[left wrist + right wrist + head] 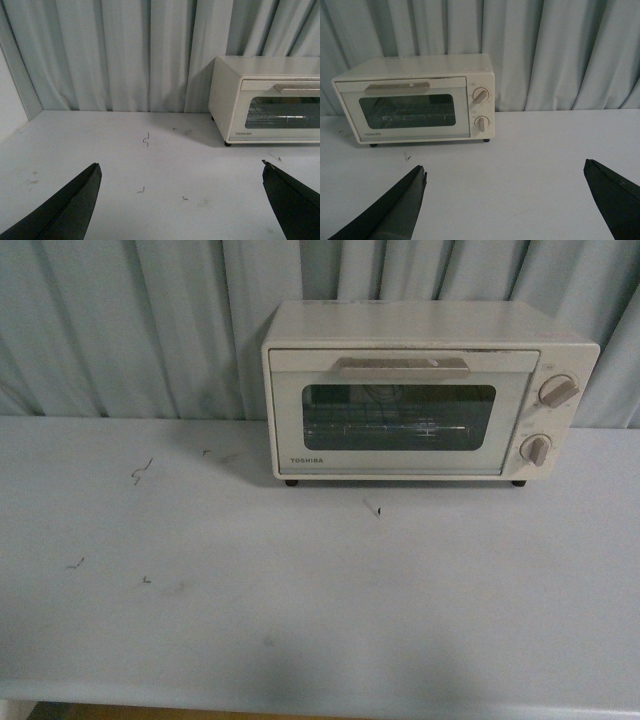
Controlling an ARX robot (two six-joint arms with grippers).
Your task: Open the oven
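Note:
The cream-white Toshiba oven [425,390] stands at the back of the white table, right of centre, against the curtain. Its glass door is shut, the flat bar handle [403,366] along the door's top edge, and two round knobs [558,391] sit on its right side. A wire rack shows behind the glass. The oven also shows in the left wrist view [270,100] and the right wrist view [415,100]. My left gripper [180,172] is open and empty, well short of the oven. My right gripper [505,172] is open and empty, also well short. Neither arm shows in the front view.
The white table [300,600] carries a few small dark scraps [141,472] on its left half and one [374,508] in front of the oven. A pale grey pleated curtain [130,320] hangs behind. The table's front edge [300,708] runs near the bottom of the front view.

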